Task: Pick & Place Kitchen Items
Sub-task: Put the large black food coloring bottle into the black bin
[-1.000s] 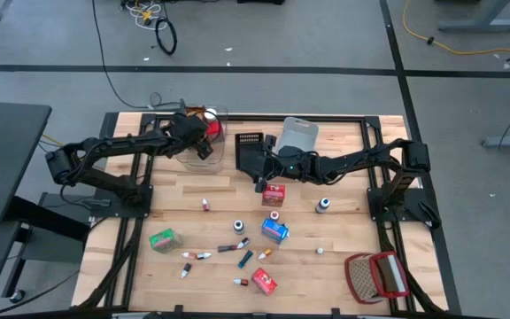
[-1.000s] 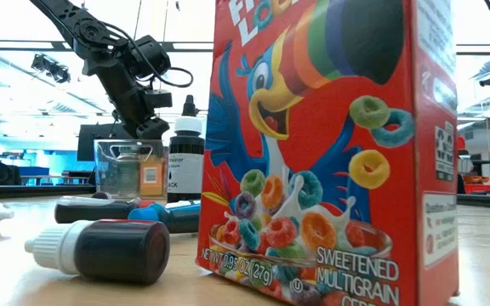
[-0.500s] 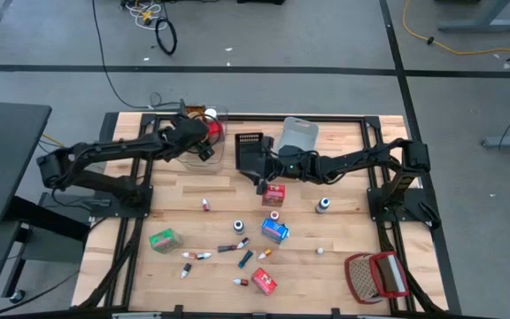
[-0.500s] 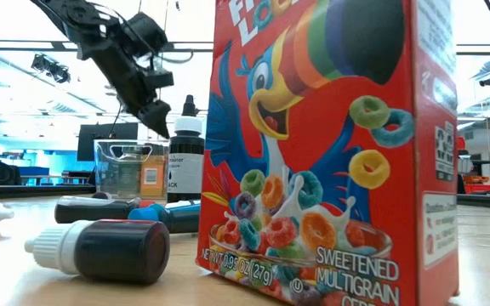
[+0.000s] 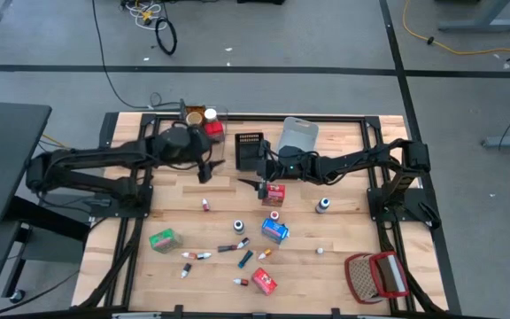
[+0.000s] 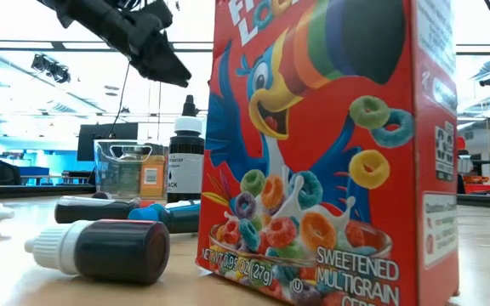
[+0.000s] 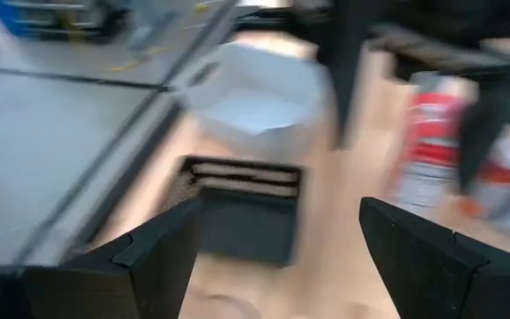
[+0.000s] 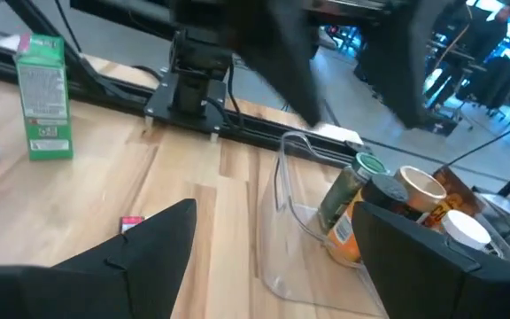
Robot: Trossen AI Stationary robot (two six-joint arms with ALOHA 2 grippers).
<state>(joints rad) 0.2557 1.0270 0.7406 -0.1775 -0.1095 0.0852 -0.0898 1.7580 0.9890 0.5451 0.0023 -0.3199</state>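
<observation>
Your left gripper [image 5: 204, 168] hangs with its fingers apart and nothing between them, just in front of the clear plastic bin [image 5: 204, 133] at the back of the table, which already holds a few jars and cans [image 8: 361, 199]. Your right gripper [image 5: 257, 183] is also spread wide and empty, just beside the small red carton [image 5: 274, 193] near the table's middle.

The remaining kitchen items lie loose on the wooden tabletop [image 5: 343, 230]: a blue box [image 5: 275, 230], a green box [image 5: 161, 239], a red cereal box [image 5: 265, 283], a dark-capped little bottle [image 5: 324, 206] and several tiny food-colouring tubes [image 5: 234, 247] scattered between them.

The red carton looks like the nearest pick for the right arm. Square the jaws across its narrow faces before closing, and come down level so you don't tip it. Keep the left arm clear of the right one; the two grippers are near each other.

The left wrist view is smeared, so the black bin [image 7: 246, 208] and the red shapes beyond it are hard to read. In the low view the cereal box hides most of the table behind it.
</observation>
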